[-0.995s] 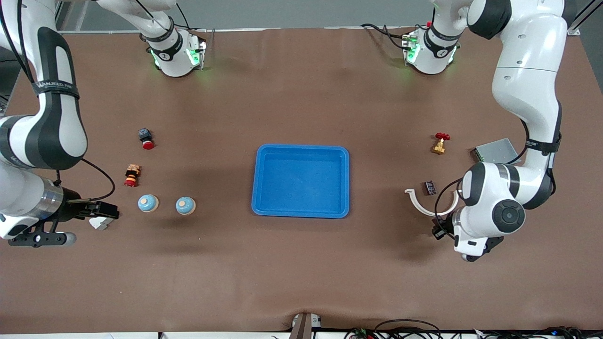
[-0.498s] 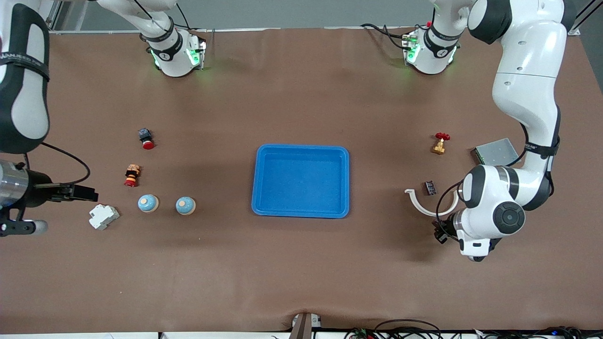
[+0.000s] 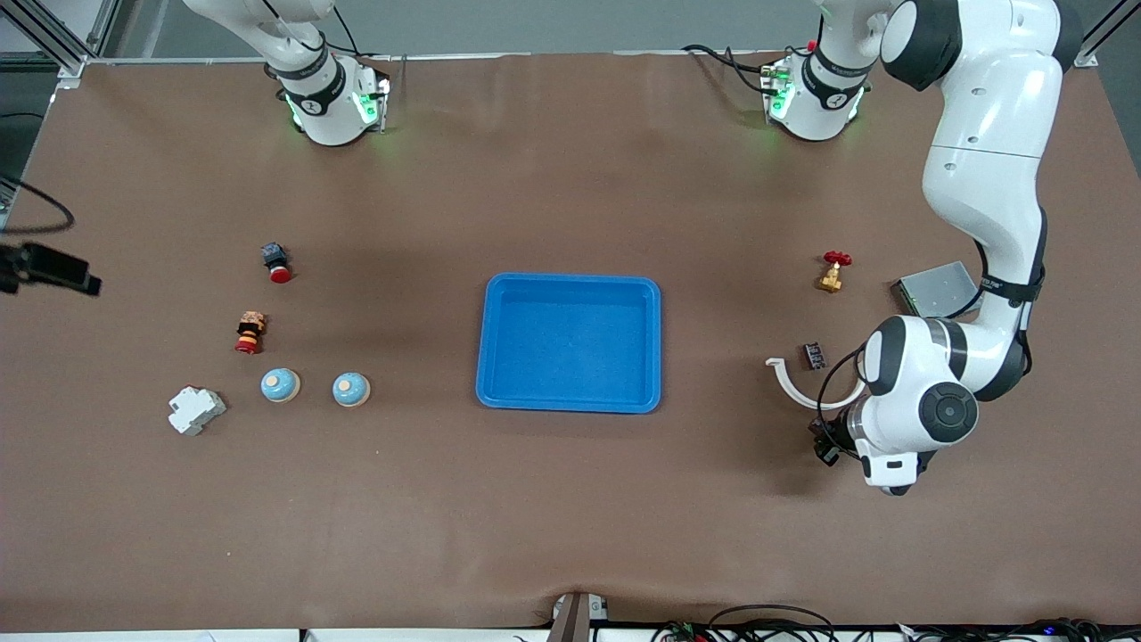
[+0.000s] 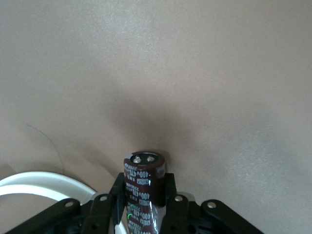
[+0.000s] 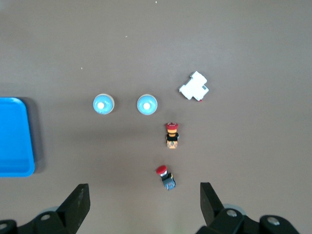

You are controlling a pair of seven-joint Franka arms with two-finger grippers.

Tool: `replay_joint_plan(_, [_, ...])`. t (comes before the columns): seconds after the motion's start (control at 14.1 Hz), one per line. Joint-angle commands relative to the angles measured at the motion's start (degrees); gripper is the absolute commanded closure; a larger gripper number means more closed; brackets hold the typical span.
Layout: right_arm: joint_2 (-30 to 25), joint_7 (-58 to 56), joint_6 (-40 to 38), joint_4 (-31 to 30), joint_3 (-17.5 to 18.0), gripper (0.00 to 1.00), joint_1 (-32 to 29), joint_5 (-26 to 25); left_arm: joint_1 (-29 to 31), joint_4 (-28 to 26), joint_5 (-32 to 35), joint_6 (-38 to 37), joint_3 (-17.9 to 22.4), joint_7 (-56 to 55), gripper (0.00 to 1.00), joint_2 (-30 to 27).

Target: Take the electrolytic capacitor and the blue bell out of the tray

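Observation:
My left gripper (image 4: 144, 189) is shut on a dark brown capacitor (image 4: 144, 170) with silver terminals on its end. It hangs low over bare table beside a white curved ring (image 3: 793, 383), toward the left arm's end, and the front view shows that gripper (image 3: 824, 443) under the wrist. Two blue bells (image 3: 280, 385) (image 3: 351, 390) stand side by side toward the right arm's end. My right gripper (image 5: 144, 200) is open and empty, high over that area, with both bells (image 5: 103, 104) (image 5: 146, 105) below it. Only its black tip (image 3: 62, 270) shows in the front view. The blue tray (image 3: 570, 278) lies at the table's middle.
Near the bells lie a white breaker (image 3: 196, 410), a red-yellow-black button (image 3: 250, 332) and a red-capped push button (image 3: 276, 262). Toward the left arm's end are a brass valve (image 3: 832, 272), a grey metal box (image 3: 936, 287) and a small black part (image 3: 813, 356).
My right arm has lifted away from the white breaker and drawn back almost out of the front view. The left gripper, with the capacitor, has lowered slightly.

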Motion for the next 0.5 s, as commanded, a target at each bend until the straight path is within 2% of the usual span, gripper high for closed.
replay_joint_plan(0.0, [-4.2, -0.7, 0.1, -5.4, 1.1, 0.00, -1.0, -0.3, -0.2, -0.1, 0.7, 0.9, 0.0, -1.2, 1.00, -0.1])
replay_joint_plan(0.14, [-4.8, -0.7, -0.5, -5.5, 1.0, 0.00, -0.8, 1.0, -0.2, -0.1, 0.8, 0.9, 0.0, -1.2, 1.00, -0.1])
replay_joint_plan(0.21, [-5.1, -0.7, -1.3, -5.5, 1.0, 0.00, -0.3, 1.0, -0.2, -0.1, 0.8, 0.9, 0.0, -1.1, 0.94, -0.1])
replay_joint_plan(0.43, [-5.5, -0.7, -1.9, -5.6, -1.1, 0.00, 2.4, 1.0, -0.2, -0.1, 0.8, 0.9, 0.0, -1.1, 0.57, -0.2])
